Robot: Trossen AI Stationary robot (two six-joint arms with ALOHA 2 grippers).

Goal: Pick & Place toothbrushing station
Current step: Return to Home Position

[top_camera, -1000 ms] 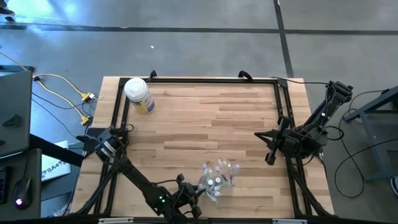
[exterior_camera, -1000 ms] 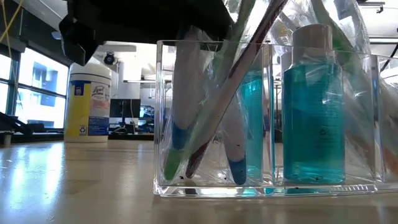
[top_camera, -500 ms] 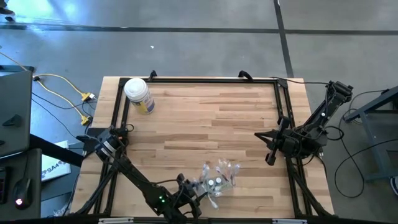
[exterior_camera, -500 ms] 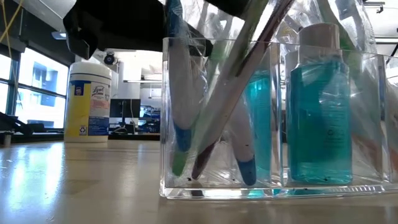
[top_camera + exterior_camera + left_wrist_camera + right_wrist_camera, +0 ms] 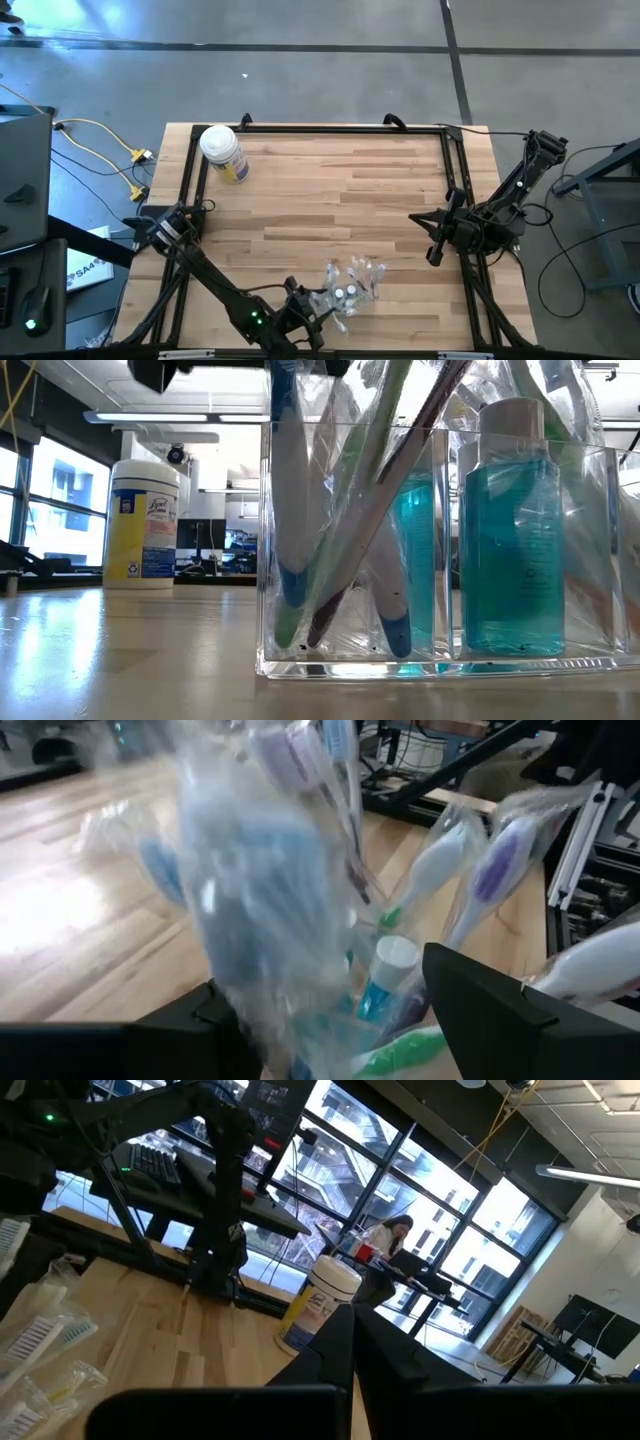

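Probably light but slick and top-heavy, the clear see-through plastic bin of wrapped pastel toothbrushes, at the near edge of the wooden desk, wants a grip on its stiff wall; the left tool hovers beside it, fingers apart, while the right tool waits at the right side, fingers together.

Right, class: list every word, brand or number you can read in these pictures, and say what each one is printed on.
"Lysol": brand on the yellow-labelled canister; its smaller print is too small to read.
"SA4", as far as it can be made out: on the white box left of the table; the rest is hidden.
Turquoise bottle in the clear bin: only faint marks, unreadable.
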